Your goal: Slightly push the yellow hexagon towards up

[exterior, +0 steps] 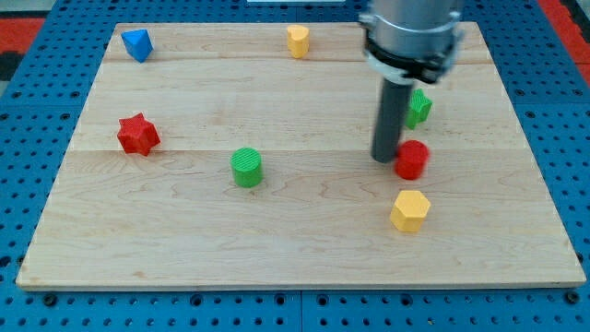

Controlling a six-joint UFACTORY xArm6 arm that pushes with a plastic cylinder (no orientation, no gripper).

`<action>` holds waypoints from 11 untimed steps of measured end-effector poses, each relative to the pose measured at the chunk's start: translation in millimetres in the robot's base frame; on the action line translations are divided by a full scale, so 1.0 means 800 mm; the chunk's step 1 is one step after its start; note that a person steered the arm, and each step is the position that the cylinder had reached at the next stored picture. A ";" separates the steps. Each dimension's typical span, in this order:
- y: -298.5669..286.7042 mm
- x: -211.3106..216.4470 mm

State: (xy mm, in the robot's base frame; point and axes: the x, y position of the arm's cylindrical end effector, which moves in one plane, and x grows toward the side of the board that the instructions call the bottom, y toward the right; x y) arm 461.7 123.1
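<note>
My tip (384, 159), a bare rod holding nothing, touches the red cylinder's (412, 160) left side; the yellow hexagon (410, 210) sits just nearer, so I should circle to its near side, then nudge gently away.

My tip (384, 159) touching red cylinder's (412, 160) 9 o'clock side; yellow hexagon (410, 210) near, at tip's 5 o'clock, on tabletop (184, 240).

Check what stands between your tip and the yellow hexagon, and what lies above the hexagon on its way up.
My tip sits above the yellow hexagon, beside the red cylinder, which lies directly in the hexagon's upward path. The green block stands farther up.
</note>
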 end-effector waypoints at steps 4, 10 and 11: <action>0.083 0.152; -0.019 0.091; -0.019 0.107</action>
State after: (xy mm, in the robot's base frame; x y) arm 547.3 108.0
